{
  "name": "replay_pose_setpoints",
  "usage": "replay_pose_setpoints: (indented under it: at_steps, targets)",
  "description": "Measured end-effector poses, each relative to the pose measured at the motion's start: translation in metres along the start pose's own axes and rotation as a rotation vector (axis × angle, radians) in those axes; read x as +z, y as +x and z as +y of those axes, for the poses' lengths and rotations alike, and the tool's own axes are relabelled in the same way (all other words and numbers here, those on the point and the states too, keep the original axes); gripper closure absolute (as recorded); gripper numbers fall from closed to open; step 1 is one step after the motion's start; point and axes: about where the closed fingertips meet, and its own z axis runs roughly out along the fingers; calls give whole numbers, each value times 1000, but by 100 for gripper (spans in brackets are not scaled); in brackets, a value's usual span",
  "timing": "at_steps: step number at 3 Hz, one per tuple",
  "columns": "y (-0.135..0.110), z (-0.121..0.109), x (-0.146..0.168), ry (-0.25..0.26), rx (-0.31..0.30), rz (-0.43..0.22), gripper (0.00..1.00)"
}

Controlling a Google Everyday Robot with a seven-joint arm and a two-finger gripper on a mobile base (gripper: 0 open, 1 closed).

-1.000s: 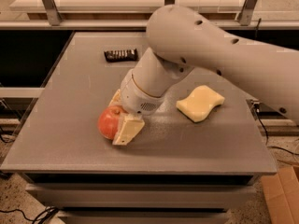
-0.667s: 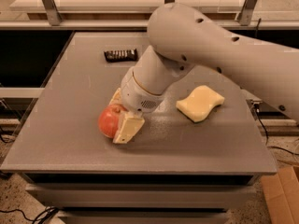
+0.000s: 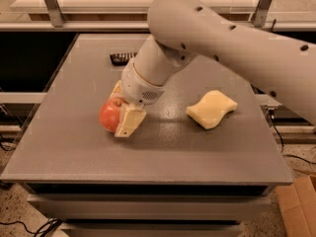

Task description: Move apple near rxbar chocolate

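Note:
The red-orange apple is at the front left of the grey table, resting on or just above it. My gripper is down around the apple, one cream finger on its near right side and the other behind it, shut on it. The rxbar chocolate, a dark flat bar, lies at the back of the table, partly hidden behind my arm, well beyond the apple.
A pale yellow wavy sponge lies to the right of the middle. My large white arm spans the right side above the table. A cardboard box stands on the floor at the lower right.
The gripper has shut on the apple and moved a little toward the back left, the apple with it.

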Motion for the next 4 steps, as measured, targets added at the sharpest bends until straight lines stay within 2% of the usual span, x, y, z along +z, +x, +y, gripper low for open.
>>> replay_pose_setpoints:
  at_steps: [1, 2, 3, 4]
  targets:
    - [5, -63, 5, 58, -20, -20, 100]
    - [5, -63, 5, 57, -20, -20, 100]
    - [7, -68, 2, 92, -6, -8, 100]
    - [13, -83, 0, 132, 14, 5, 100]
